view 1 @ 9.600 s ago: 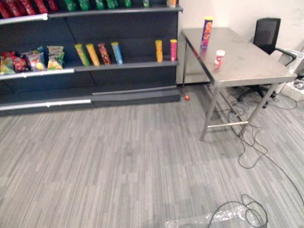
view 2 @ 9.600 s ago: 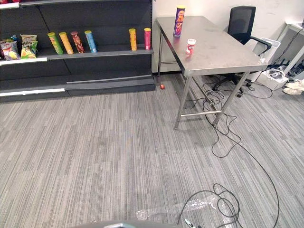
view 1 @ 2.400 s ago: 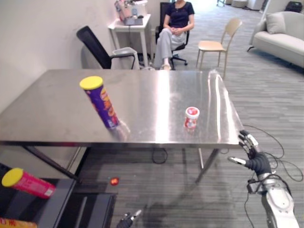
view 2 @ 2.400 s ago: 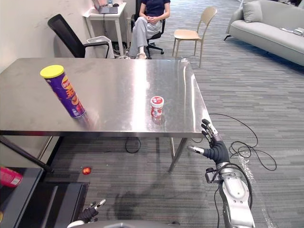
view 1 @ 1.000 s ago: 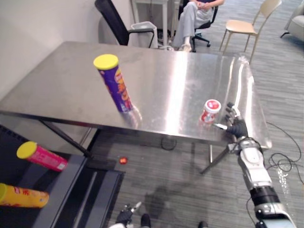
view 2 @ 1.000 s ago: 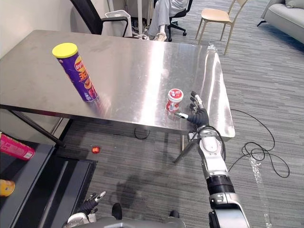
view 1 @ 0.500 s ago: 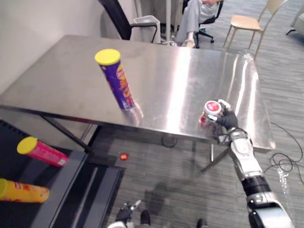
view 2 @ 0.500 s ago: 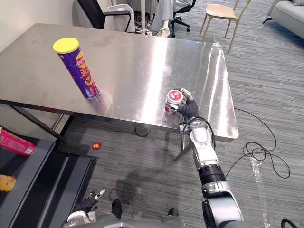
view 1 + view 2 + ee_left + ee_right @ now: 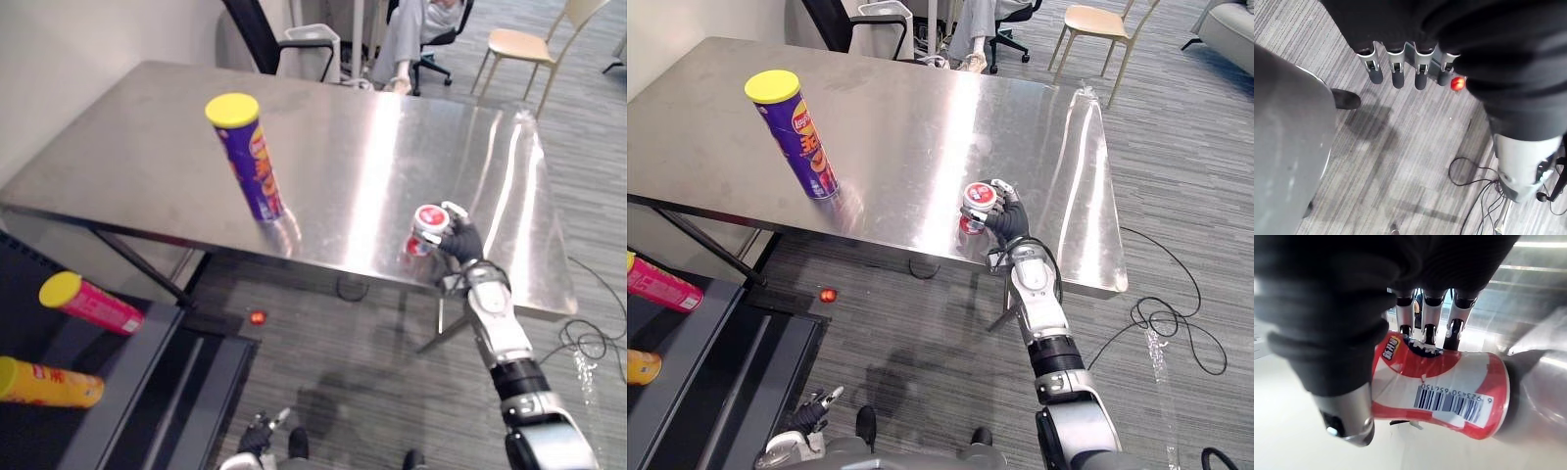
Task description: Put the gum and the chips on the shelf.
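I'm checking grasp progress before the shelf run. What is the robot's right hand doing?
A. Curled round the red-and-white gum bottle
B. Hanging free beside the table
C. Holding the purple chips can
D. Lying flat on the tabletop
A: the right hand has its fingers and thumb curled round the gum bottle near the front edge of the steel table, while the purple chips can stands upright and apart from it.

Head stereo pair looks steeply down over the brushed-steel counter (image 9: 147,157). Both eyes share it, the tall purple yellow-lidded chips can (image 9: 808,147) and the grey striped carpet floor (image 9: 343,372). Left wrist cam faces that floor past its silver dark-tipped fingers (image 9: 1397,73). Right wrist cam sits very close on the red-and-white gum tub (image 9: 1449,391).
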`<state>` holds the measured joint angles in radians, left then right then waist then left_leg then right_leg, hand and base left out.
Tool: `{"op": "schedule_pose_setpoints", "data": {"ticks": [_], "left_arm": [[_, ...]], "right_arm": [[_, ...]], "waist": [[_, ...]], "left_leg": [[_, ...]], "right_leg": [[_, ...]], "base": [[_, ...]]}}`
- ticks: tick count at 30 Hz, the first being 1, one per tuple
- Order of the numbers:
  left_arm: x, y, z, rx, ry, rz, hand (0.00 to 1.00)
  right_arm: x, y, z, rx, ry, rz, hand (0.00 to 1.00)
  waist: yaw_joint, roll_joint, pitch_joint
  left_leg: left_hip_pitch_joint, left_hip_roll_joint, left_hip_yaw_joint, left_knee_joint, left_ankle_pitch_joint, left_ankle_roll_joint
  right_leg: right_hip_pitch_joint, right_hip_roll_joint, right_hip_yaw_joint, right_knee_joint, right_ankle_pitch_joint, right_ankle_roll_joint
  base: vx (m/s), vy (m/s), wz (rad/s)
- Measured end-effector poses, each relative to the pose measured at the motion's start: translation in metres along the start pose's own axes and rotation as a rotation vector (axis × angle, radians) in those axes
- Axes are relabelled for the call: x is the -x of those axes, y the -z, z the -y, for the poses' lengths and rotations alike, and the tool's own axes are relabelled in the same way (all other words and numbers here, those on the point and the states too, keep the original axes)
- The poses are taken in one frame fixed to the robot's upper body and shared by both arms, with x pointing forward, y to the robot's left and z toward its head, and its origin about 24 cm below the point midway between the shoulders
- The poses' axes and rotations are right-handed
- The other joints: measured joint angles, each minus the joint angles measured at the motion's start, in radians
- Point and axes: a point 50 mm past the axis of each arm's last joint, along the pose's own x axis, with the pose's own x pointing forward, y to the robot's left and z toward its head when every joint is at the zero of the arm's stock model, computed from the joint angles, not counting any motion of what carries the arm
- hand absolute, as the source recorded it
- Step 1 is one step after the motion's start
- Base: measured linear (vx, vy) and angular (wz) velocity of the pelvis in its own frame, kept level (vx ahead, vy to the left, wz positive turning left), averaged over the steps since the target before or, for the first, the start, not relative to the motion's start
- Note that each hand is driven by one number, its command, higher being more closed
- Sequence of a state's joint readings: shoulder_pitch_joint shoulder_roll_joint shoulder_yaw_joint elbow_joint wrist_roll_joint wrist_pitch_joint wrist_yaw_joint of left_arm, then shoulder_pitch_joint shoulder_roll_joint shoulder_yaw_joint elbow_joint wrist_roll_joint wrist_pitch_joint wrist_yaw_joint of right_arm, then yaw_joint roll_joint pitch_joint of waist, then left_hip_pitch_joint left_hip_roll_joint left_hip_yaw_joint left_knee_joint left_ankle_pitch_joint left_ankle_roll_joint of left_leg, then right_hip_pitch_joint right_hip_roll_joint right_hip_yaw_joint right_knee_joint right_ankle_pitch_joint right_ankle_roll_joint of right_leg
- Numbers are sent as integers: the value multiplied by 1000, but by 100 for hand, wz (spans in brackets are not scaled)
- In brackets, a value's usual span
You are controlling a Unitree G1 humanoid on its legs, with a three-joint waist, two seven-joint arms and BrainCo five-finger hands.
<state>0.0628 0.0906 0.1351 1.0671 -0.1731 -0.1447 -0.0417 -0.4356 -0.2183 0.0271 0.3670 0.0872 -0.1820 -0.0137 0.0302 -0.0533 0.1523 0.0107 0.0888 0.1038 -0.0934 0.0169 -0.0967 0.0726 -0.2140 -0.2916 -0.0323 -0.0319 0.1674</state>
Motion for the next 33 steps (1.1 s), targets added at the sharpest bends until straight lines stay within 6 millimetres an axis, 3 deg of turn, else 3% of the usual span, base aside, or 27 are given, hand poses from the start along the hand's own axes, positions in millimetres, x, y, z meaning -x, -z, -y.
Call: {"op": "schedule_pose_setpoints", "data": {"ticks": [4,7,13,17,22,26,29,33], "left_arm": [[0,0,0,1,-3,-1,0],[0,0,-1,3,-9,1,0],[0,0,-2,-16,-11,0,0],[1,3,-4,-20,-15,-10,0],[2,4,-4,-16,-14,-13,0],[2,5,-5,-7,-14,-16,0],[2,5,-6,17,-18,-16,0],[2,4,-5,77,-22,-7,0]], "right_arm": [[-1,-10,-5,1,-23,41,100],[5,-29,-7,0,-45,133,100],[39,-52,9,-14,-35,256,100],[52,-50,17,-38,-20,256,100],[72,-46,29,-48,26,241,100],[78,-41,32,-68,30,220,100],[78,-39,29,-106,26,217,100],[66,-38,8,-157,-52,217,100]], "waist": [[0,0,0],[-1,0,0],[-7,-1,0],[-29,-2,-1],[-31,0,-2],[-30,1,-2],[-27,7,-2],[-18,27,6]], "left_leg": [[2,0,2,0,0,0],[5,0,1,0,0,0],[17,0,-5,0,0,0],[26,1,-5,9,0,0],[39,4,-1,17,-3,-3],[34,9,-5,71,-26,-7],[-20,11,-45,176,-61,-6],[-119,18,-167,203,-25,-21]], "right_leg": [[0,0,3,0,1,1],[4,-1,2,0,1,2],[22,-1,-3,0,1,2],[33,-1,-3,0,1,2],[38,0,5,7,-1,2],[15,-12,16,99,-47,-1],[-1,-22,-3,169,-84,-2],[-33,-10,-107,211,-104,-23]], "base": [[0,0,0],[0,0,0],[0,-5,3],[-20,-9,-1],[-70,-14,-6],[-55,-3,-1],[-60,-16,28],[-118,-65,79]]}}
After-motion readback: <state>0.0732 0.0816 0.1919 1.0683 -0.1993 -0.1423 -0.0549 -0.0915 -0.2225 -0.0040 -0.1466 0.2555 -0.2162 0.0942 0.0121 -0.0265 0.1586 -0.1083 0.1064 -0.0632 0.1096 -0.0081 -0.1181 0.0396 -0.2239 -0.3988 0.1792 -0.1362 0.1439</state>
